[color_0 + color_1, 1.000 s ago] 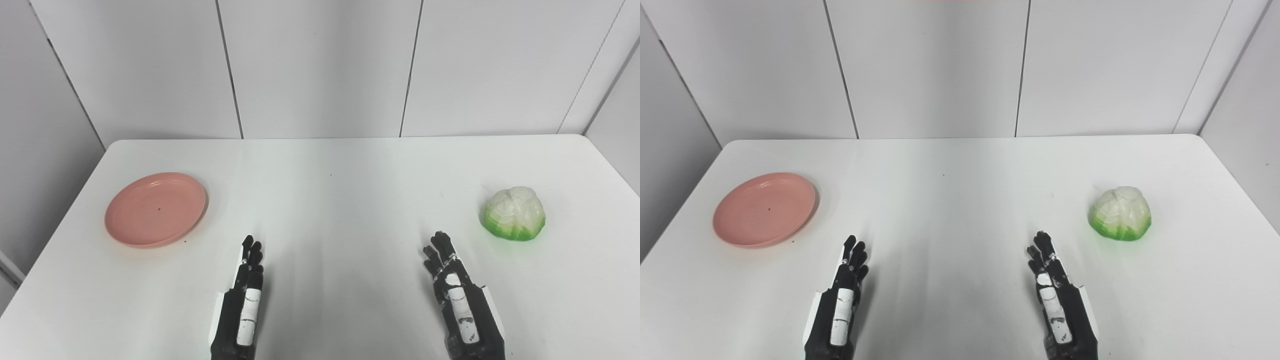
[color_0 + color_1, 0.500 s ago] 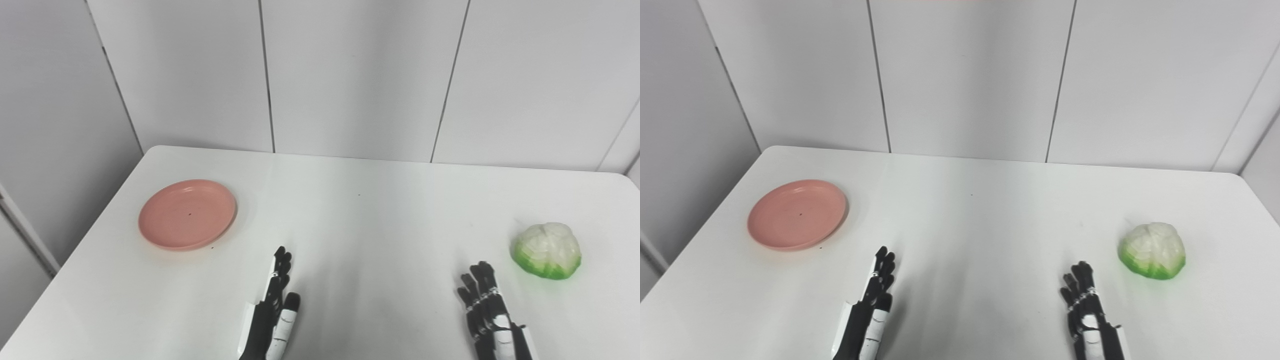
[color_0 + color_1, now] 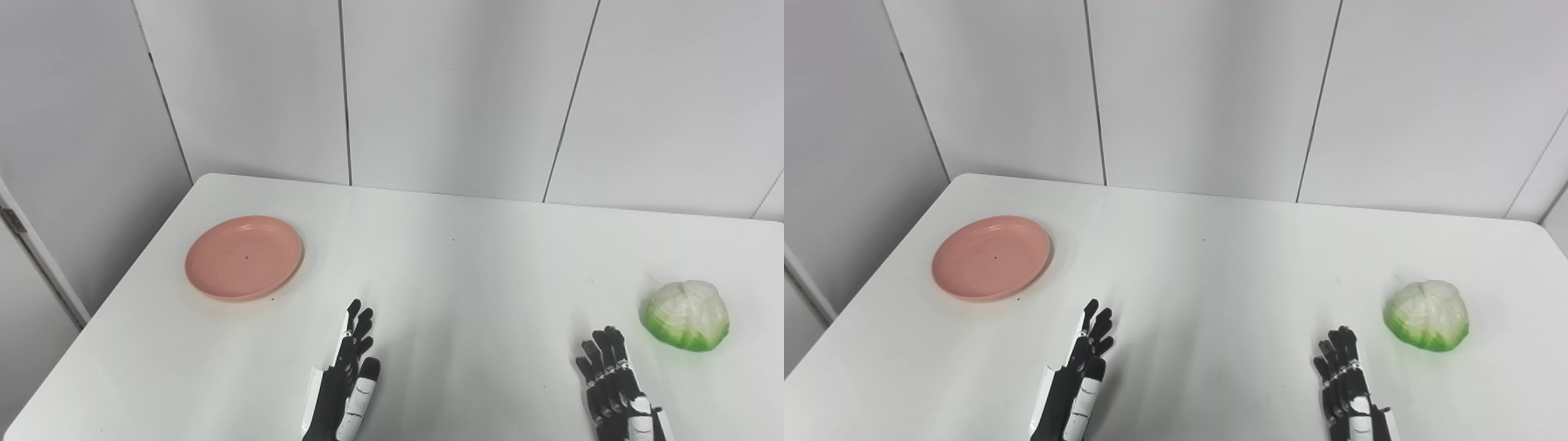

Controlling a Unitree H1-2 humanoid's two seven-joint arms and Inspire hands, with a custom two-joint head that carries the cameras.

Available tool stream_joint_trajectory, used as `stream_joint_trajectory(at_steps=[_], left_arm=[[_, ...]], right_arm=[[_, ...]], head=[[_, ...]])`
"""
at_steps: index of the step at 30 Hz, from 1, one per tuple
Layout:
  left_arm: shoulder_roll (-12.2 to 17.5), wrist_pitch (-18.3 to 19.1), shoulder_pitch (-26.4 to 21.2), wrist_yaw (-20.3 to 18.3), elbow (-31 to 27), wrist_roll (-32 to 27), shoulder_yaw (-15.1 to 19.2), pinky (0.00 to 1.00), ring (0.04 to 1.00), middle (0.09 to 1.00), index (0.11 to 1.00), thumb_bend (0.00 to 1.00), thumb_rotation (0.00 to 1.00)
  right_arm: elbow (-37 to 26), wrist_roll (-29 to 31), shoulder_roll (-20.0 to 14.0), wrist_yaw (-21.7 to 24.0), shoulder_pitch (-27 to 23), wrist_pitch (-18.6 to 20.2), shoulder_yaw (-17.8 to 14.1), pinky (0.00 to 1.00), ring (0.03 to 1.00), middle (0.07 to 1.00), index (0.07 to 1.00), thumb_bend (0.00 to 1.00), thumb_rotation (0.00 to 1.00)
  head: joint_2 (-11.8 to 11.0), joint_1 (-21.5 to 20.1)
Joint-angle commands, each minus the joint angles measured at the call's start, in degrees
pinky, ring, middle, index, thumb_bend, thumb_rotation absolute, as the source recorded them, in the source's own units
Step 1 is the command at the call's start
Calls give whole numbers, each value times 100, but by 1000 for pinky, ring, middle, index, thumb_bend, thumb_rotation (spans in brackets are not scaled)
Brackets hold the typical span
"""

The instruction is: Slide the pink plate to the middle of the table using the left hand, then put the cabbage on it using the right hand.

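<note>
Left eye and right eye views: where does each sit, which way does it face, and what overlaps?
Left eye view: on the head, looking down and forward over the table; left hand and right hand enter from the bottom.
Right eye view: beside it, same direction, scene shifted slightly left in frame; same two hands.
Shared: pink plate far left, cabbage far right, both hands open and empty.
</note>
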Motion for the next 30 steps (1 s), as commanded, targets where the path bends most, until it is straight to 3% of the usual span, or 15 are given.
stream_joint_trajectory(at_steps=[1,16,21,30], left_arm=[[80,-4,106,-21,105,4,-83,927,965,964,982,715,979],[188,-36,-123,-119,-38,-261,-3,973,957,967,1000,741,976],[240,-50,-333,-131,-97,-428,166,999,934,924,984,807,966],[413,398,-995,-260,-586,-1295,611,996,934,923,926,922,947]], right_arm=[[251,-45,39,-32,359,21,-43,1000,1000,1000,999,747,974],[212,-65,94,-63,336,150,-9,1000,993,991,986,799,933],[184,-93,140,-119,335,177,-23,1000,984,976,979,806,916],[190,-52,137,-126,358,205,-28,1000,966,965,967,810,884]], head=[[4,8],[111,-100],[166,-196],[231,-266]])
